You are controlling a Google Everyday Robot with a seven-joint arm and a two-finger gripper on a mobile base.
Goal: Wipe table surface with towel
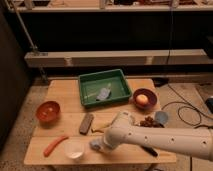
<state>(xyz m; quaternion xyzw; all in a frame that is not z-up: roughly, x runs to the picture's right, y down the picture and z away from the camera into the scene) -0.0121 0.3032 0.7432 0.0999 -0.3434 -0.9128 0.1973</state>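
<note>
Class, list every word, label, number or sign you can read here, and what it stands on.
None: no text shows on the green tray, the table surface or the robot arm.
The gripper is low over the table's front, beside the white bowl.

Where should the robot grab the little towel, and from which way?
Probably its bunched-up top, coming straight down from above: the towel is soft and lumpy, lying low on the table beside the white bowl, so no side offers a firm edge. The gripper is right at it.
</note>
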